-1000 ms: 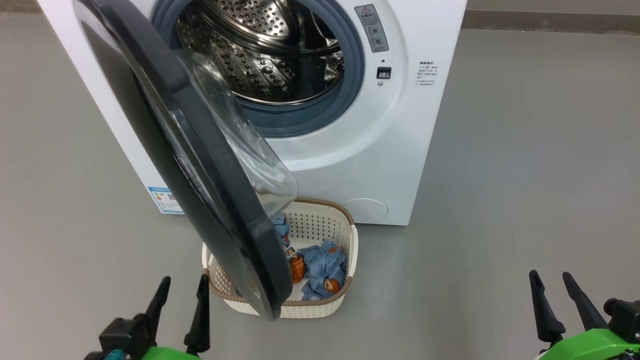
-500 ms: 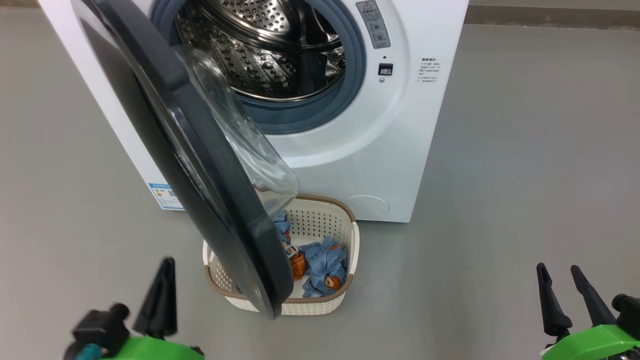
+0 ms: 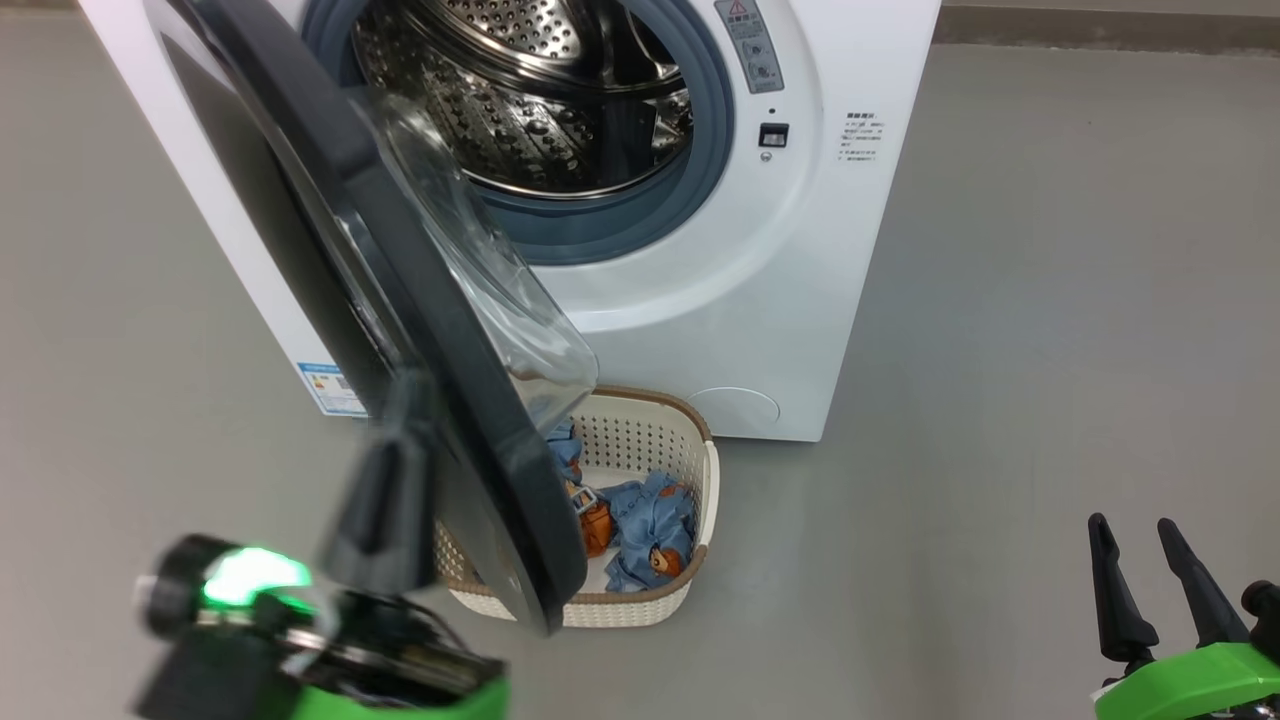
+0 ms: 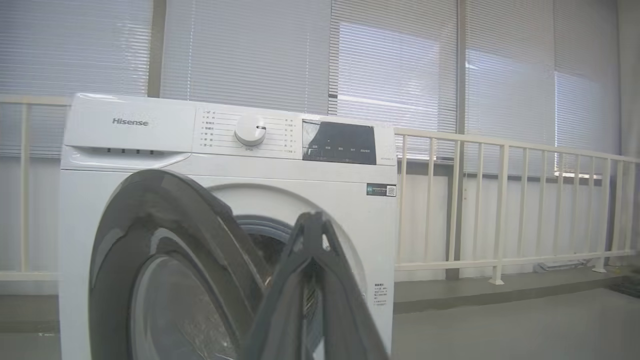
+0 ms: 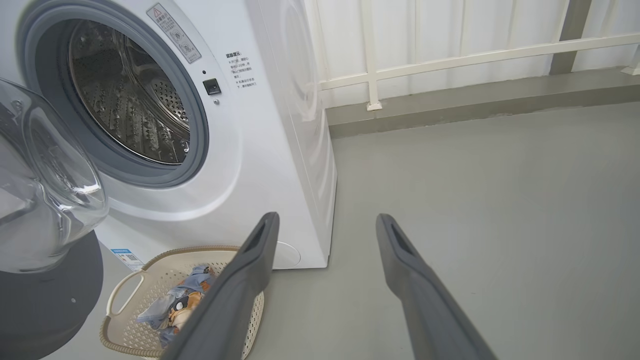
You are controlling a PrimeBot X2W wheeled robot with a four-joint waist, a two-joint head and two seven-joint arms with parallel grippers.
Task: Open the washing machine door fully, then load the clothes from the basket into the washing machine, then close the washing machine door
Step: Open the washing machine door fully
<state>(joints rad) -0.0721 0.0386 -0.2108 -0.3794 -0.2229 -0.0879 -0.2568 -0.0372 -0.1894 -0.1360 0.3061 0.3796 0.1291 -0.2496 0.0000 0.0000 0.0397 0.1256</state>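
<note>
L gripper [image 3: 395, 450] clenched, empty, blurred, beside outer rim of door [image 3: 300, 170]; door ajar. R gripper [image 3: 1133, 535] released, above floor [image 3: 1050, 350]. Clothes [image 3: 650, 520] in basket [image 3: 702, 470].

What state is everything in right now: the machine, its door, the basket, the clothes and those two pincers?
washing machine door: open part-way, hanging over the basket.
washing machine: mouth uncovered.
drum: no clothes seen inside.
basket: upright on the floor, in front of the machine.
clothes: crumpled in the basket, not loaded.
left pincer: shut, empty, raised by the door.
right pincer: open, empty.
</note>
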